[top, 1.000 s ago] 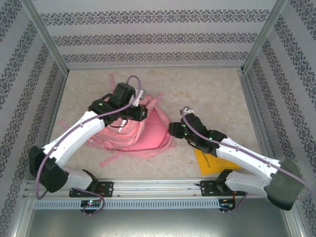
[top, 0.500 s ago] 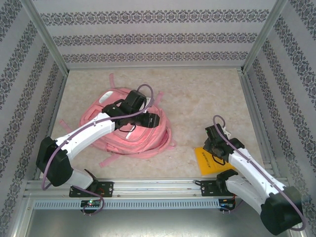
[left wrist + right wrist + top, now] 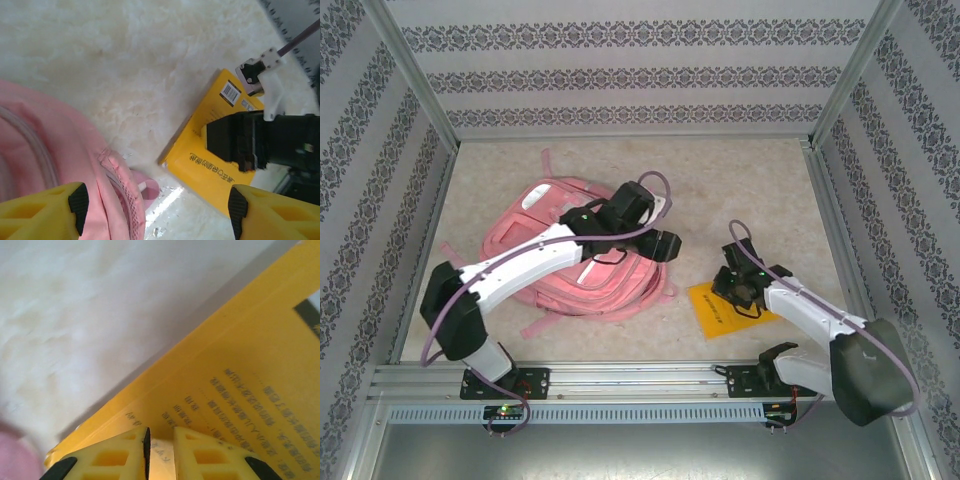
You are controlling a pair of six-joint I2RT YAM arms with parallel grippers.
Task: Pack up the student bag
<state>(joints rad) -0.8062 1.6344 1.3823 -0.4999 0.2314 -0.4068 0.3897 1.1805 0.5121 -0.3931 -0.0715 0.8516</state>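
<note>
The student bag (image 3: 563, 194) lies flat at centre left of the table, pink, its seamed right edge (image 3: 60, 150) low on the left in the left wrist view. My left gripper (image 3: 670, 248) hovers open just past that edge (image 3: 158, 205), with nothing between its fingers. A thin yellow book (image 3: 718, 308) lies tilted to the right of the bag (image 3: 210, 160). My right gripper (image 3: 729, 284), nearly shut, presses on top of the book, and the printed yellow cover (image 3: 240, 365) runs up and right from its fingers.
Loose pink straps (image 3: 548, 321) trail from the bag toward the front rail (image 3: 640, 375). Patterned walls and metal posts (image 3: 420, 90) close in the table on three sides. Bare marbled tabletop (image 3: 740, 190) stretches behind the book.
My left gripper opened, let go of the bag and swung right; the bag settled flat. My right gripper pressed down on the yellow book and drew it left toward the bag.
</note>
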